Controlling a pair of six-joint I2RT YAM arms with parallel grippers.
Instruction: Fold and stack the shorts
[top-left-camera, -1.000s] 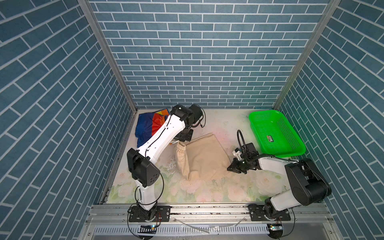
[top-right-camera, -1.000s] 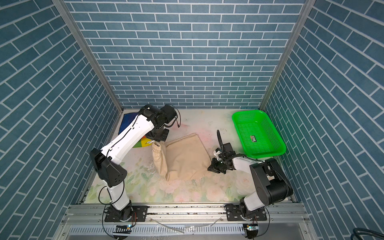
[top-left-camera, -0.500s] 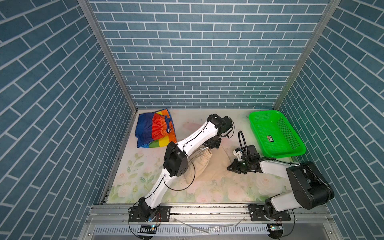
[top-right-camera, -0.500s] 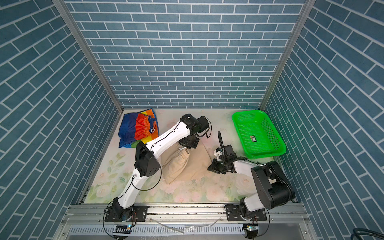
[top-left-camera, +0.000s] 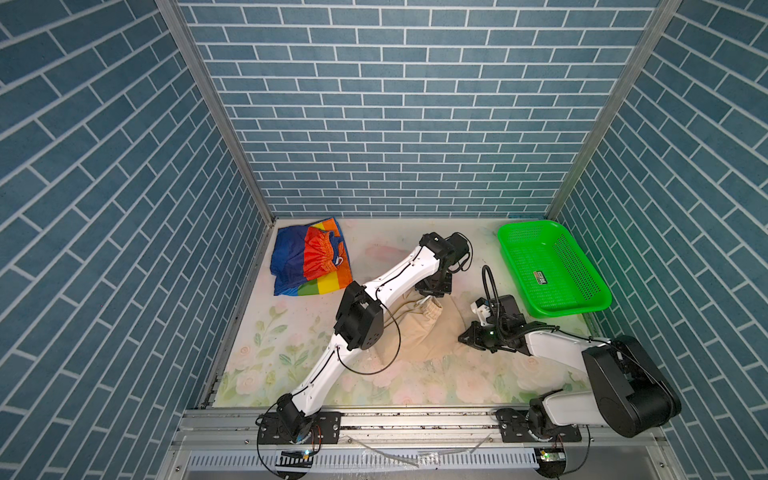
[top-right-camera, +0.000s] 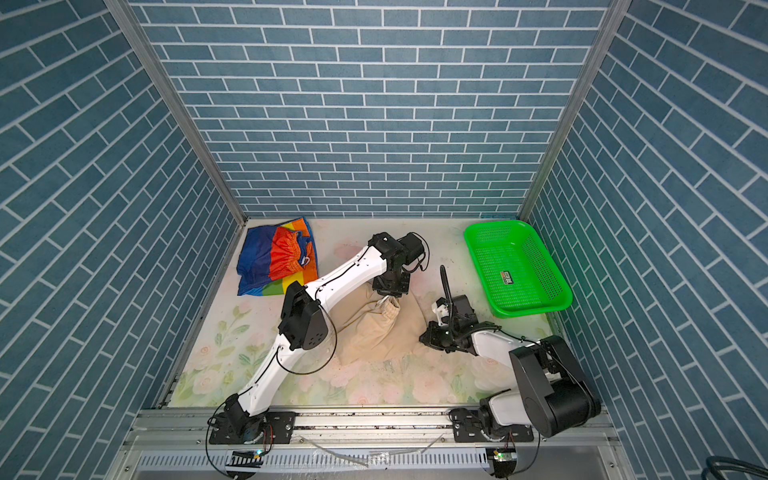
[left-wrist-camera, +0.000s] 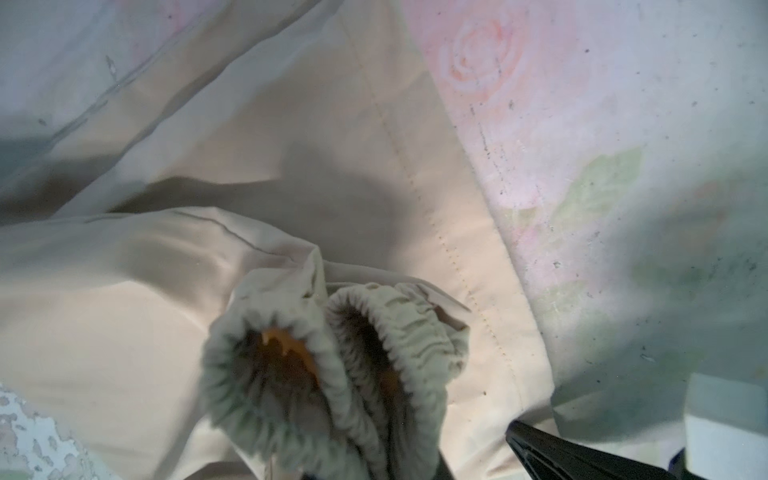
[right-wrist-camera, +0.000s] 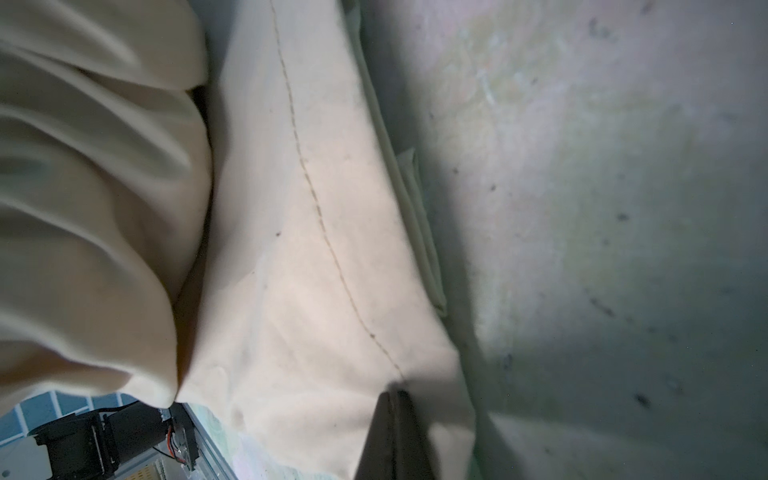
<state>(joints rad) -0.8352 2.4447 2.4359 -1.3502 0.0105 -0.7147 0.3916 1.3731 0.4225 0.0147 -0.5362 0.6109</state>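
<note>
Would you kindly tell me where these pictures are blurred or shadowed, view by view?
Left wrist view: the beige shorts go soft at the gathered waistband near the lens, a dark shadow lying on the cloth beyond; right wrist view: near folds smeared, table dim; both top views: sharp, evenly lit.

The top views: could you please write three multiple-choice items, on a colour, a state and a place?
1. Colour of the basket? A) red B) blue C) green
2. The right gripper is: A) wide open B) shut on the hem of the beige shorts C) inside the basket
3. The rainbow shorts lie: A) in the basket B) under the beige shorts C) at the far-left corner of the table
Answers: 1C, bright green mesh; 2B, the right wrist view shows closed jaws pinching cloth; 3C, they lie far left at the back.
</note>
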